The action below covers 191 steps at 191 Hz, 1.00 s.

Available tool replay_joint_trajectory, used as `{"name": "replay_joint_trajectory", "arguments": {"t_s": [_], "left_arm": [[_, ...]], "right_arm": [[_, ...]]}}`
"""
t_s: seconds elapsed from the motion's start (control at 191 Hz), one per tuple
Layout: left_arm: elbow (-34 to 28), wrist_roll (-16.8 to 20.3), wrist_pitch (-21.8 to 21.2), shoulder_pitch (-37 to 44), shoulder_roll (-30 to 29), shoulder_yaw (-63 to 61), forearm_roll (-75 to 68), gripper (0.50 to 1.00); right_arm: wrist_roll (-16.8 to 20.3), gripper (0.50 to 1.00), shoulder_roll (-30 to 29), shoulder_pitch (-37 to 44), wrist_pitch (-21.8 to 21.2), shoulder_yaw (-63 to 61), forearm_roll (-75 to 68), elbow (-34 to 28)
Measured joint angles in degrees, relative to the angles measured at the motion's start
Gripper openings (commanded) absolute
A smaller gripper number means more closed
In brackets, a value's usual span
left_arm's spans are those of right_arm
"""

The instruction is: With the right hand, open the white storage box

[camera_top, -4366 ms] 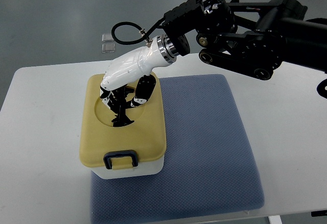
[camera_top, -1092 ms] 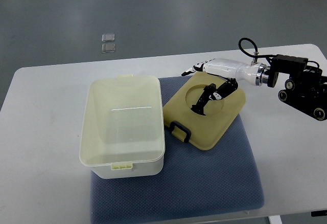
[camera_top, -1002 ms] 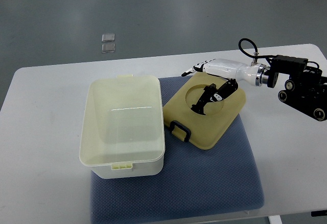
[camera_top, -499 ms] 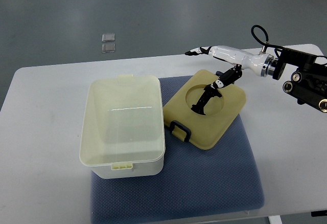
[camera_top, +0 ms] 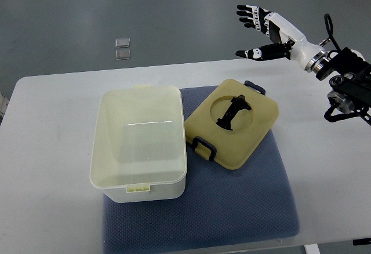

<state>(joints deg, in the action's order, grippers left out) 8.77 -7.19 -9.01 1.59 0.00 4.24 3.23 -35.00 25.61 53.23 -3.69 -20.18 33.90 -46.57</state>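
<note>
The white storage box (camera_top: 139,144) stands open on the left part of the blue mat (camera_top: 232,207), and its inside looks empty. Its yellow lid (camera_top: 232,123) lies flat on the mat just right of the box, with dark clasps at two edges and a black handle in a round recess. My right hand (camera_top: 261,31) hovers above the table's far edge, up and to the right of the lid. Its fingers are spread and hold nothing. The left arm is out of the picture.
The white table (camera_top: 46,149) carries the mat and box. Two small clear squares (camera_top: 122,49) lie on the grey floor beyond the table. My right arm's black joints (camera_top: 348,86) hang over the table's right end.
My right hand has let go of the lid and risen up and to the right, off the mat. The lid stays flat beside the open box.
</note>
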Motion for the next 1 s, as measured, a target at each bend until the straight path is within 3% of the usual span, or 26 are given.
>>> {"name": "replay_joint_trajectory", "arguments": {"t_s": [0.226,0.478,0.724,1.002], "left_arm": [[0.0,0.0,0.0,0.0,0.0,0.0,0.0,1.000],[0.0,0.0,0.0,0.0,0.0,0.0,0.0,1.000],[0.0,0.0,0.0,0.0,0.0,0.0,0.0,1.000],[0.0,0.0,0.0,0.0,0.0,0.0,0.0,1.000]], "right_arm": [[0.2,0.926,-2.0,-0.7,-3.6,-0.2,-17.7,3.4],[5.4,0.926,-3.5,-1.4,-5.9,-0.1,-33.3,5.0],[6.5,0.930,-7.0,-3.1,-11.8,-0.2,-35.0,9.7],[5.7,0.930,-11.2,-5.5,-11.8,-3.2,-34.9,14.6]]}}
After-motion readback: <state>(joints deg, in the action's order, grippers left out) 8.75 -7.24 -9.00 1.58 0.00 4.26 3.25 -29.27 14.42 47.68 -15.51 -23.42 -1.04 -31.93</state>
